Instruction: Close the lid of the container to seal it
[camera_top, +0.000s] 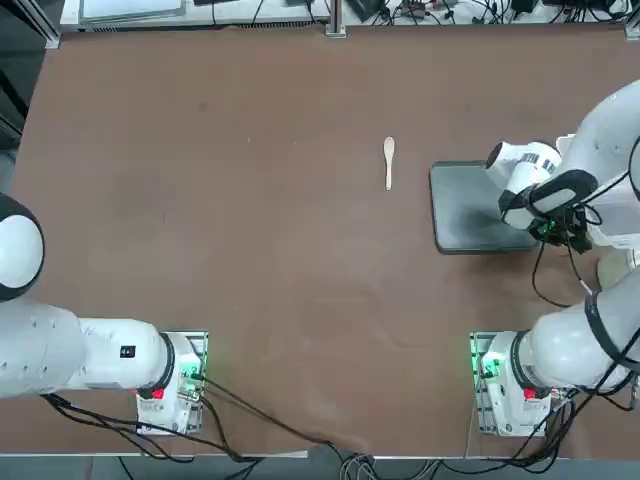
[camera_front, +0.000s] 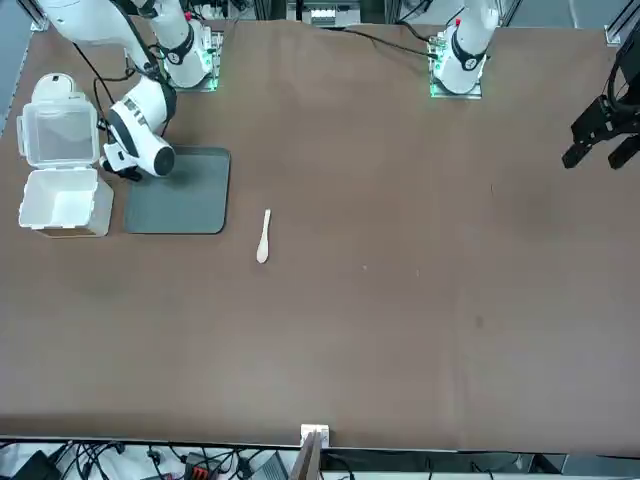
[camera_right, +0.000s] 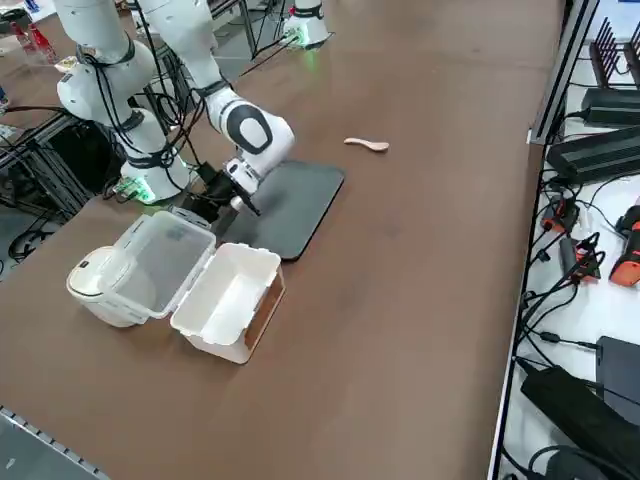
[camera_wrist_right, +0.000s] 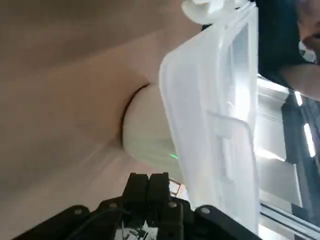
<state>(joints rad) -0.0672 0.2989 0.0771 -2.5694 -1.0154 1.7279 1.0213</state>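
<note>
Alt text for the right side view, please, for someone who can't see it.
A white translucent container stands on a brown table, its hinged lid open and leaning back against a rounded white object. The right arm's claw is beside them, next to a dark grey tray; a white spoon lies beyond.

Container (camera_right: 228, 300), white translucent plastic, rounded corners, upright on the table beside the grey tray, uncovered, lid (camera_right: 165, 262) hinged to its side, swung open, leaning back against a round white object
</note>
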